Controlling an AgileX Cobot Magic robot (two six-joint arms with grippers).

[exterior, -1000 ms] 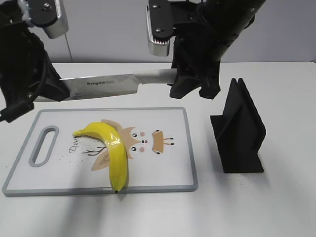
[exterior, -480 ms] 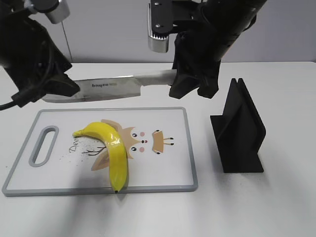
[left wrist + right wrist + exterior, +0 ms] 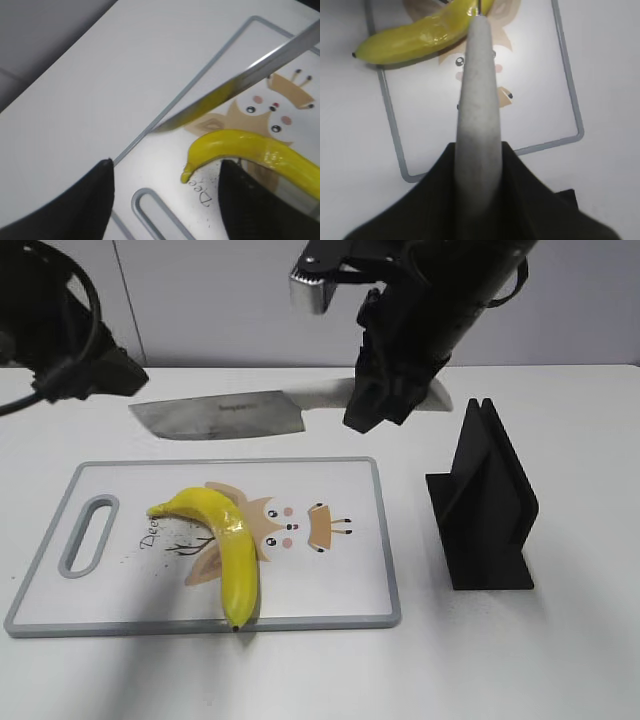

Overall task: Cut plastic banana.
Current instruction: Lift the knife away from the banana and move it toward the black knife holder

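The plastic banana (image 3: 228,540) lies curved on the white cutting board (image 3: 340,580), across its deer drawing. My right gripper (image 3: 385,400) is shut on the white handle (image 3: 479,100) of a kitchen knife. It holds the blade (image 3: 220,415) level above the board's far edge, pointing left. The right wrist view looks down the handle at the banana (image 3: 415,37). My left gripper (image 3: 165,200) is open and empty above the board's handle slot (image 3: 160,215). The banana's stem end (image 3: 240,147) and the blade (image 3: 240,80) show ahead of it. The left arm (image 3: 70,350) is at the far left.
A black knife holder (image 3: 485,505) stands on the white table to the right of the board. The board has a grey rim (image 3: 390,130) and a handle slot (image 3: 88,535) at its left end.
The left arm has drawn back up and to the left, away from the blade tip. The right arm has turned a little, and the knife stays held over the board's far edge.
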